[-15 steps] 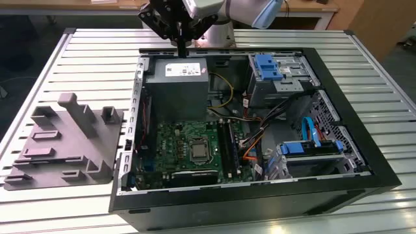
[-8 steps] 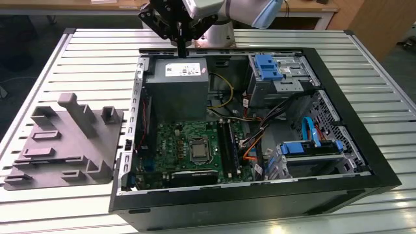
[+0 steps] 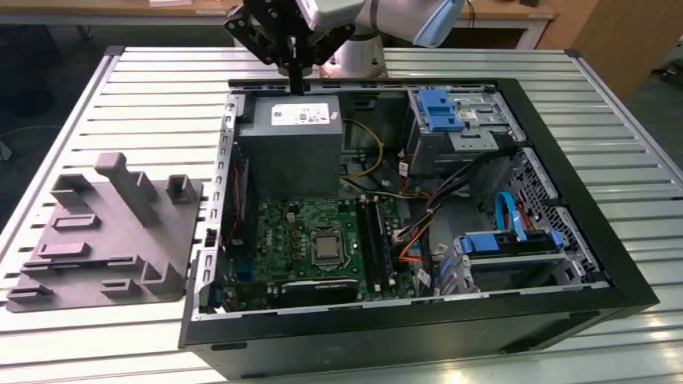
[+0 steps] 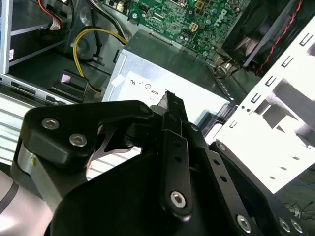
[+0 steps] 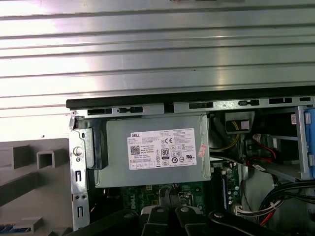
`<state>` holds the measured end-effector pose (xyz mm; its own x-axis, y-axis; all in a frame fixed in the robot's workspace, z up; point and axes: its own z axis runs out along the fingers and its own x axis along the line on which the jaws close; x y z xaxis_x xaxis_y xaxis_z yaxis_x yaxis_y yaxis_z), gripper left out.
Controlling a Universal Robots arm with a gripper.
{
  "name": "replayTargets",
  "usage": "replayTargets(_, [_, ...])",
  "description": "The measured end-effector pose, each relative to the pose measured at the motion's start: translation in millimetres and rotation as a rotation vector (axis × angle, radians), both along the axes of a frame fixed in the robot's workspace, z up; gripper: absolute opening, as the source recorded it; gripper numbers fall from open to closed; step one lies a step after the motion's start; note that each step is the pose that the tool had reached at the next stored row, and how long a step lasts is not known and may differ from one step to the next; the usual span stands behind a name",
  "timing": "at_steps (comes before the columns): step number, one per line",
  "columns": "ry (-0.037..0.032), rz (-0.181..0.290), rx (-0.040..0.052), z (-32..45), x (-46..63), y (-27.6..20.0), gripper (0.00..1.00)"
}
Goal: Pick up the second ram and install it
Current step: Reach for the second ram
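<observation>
Jaws over grey power supply (image 3: 288, 152)
Black angular jaws closed, tips touching; its flat sheet-metal top lies just below them.

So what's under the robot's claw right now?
The gripper hangs over the grey power-supply box inside the open computer case. Next to the box, the green motherboard shows; whatever lies beneath the box itself is covered.

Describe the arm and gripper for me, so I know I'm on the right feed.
The arm is silver-grey and rounded, with a pale blue joint cap. The gripper is matte black, built from flat linked bars dotted with silver screw heads.
</observation>
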<state>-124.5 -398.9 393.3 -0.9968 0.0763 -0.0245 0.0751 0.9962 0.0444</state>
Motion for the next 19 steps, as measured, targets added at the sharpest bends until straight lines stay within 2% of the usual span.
replayTargets(12, [0.0001, 0.0, -0.0001, 0.0, -13.6, 0.0, 0.1])
replayTargets(19, [0.0, 0.0, 0.0, -0.2, -28.1, 0.0, 0.1])
